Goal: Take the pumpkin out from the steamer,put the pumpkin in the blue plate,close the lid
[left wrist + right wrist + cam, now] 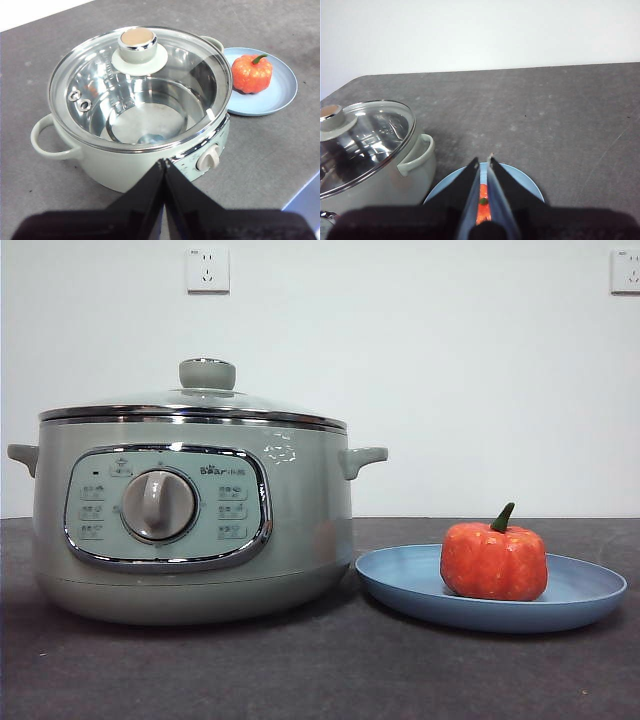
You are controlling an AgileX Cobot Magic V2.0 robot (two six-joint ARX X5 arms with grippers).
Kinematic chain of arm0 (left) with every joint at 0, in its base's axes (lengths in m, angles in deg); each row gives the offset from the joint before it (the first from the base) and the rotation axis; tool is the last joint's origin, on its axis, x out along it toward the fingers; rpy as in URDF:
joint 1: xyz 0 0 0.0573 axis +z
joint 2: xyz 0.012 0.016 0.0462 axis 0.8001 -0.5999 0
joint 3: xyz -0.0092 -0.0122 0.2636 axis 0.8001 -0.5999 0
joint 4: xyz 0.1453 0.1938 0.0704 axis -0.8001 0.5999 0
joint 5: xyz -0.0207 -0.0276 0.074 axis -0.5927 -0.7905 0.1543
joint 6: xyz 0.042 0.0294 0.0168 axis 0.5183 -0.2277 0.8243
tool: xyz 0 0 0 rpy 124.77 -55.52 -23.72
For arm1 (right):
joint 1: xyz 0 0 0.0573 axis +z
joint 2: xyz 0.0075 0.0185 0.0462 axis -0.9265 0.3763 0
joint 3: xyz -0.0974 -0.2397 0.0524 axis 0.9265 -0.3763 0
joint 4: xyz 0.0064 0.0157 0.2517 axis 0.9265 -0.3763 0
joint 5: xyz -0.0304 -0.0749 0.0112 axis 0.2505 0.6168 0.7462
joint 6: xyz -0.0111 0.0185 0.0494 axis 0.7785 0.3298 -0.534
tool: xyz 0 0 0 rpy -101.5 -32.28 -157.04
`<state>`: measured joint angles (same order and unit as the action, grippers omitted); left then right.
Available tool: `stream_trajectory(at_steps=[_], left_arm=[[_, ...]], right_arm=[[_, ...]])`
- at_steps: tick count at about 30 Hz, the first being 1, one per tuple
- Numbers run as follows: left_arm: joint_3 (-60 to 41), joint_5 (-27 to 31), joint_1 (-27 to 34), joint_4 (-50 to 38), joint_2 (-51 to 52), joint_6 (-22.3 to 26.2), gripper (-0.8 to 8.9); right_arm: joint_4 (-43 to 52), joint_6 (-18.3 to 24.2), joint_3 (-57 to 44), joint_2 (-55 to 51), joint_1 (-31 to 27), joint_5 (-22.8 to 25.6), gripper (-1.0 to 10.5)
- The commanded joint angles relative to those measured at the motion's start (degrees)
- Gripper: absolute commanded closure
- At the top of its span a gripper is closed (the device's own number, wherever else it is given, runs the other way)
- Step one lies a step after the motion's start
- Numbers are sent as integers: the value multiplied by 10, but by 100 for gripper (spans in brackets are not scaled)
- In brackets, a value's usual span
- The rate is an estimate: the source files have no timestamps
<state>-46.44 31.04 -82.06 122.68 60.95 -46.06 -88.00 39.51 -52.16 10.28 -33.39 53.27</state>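
Judging by how things lie, nothing remains but to keep both arms clear: the glass lid [139, 87] sits level on the steamer [190, 530], and the pumpkin [494, 560] rests on the blue plate [590, 592]. The left gripper [164, 165], jaws pressed together on nothing, hangs clear of the steamer, on its dial side. The right gripper [483, 161], jaws nearly together and empty, hovers back from the pumpkin. The pumpkin stands upright, its stem tilted slightly.
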Motion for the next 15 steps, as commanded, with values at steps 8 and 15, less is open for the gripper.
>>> stream_trajectory(at_steps=[8,15], left_arm=[[-149,6,214,-276,169,2,816],[-316,5,303,-303,221,-5,816]], right_arm=[[-1,-5,-2,0,1,2,918],[-4,-5,-2,0,1,3,918]])
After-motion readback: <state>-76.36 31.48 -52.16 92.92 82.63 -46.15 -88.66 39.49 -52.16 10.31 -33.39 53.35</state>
